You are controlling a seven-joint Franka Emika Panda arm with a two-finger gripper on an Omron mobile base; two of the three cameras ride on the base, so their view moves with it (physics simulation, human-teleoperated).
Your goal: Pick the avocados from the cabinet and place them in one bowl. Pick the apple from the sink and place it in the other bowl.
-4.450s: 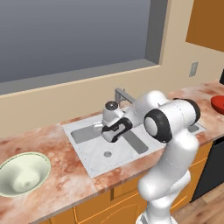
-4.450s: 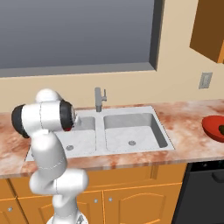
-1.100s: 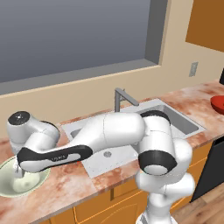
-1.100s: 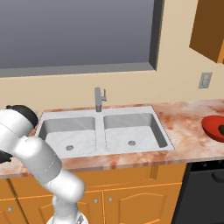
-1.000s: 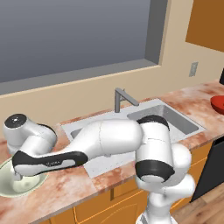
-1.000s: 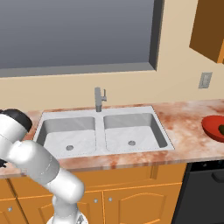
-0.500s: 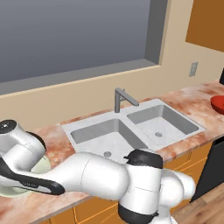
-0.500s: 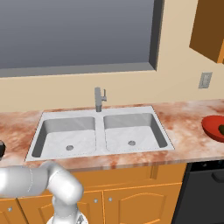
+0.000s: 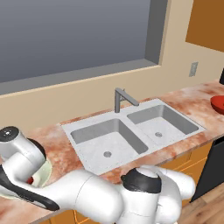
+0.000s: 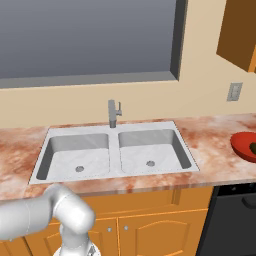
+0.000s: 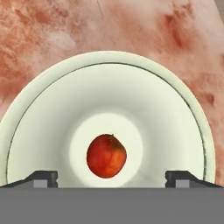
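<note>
Apple resting in the cream bowl; sink and red bowl on the marbled surface.

The small red-orange apple (image 11: 106, 156) lies on the flat centre of the wide pale cream bowl (image 11: 183, 118), clear of its walls. The light grey double-basin sink (image 10: 115, 152) is set in the surface, its angular faucet behind the divider. The glossy red bowl (image 10: 243, 145) sits at the far right, holding a dark fruit too cropped to identify.

1. Honestly, nothing readable anywhere: no text, labels, brands or numbers.
2. The wall outlet plate (image 10: 233, 91) is blank.
3. The cream bowl (image 11: 39, 109) and apple (image 11: 106, 155) carry no sticker or markings either.
</note>
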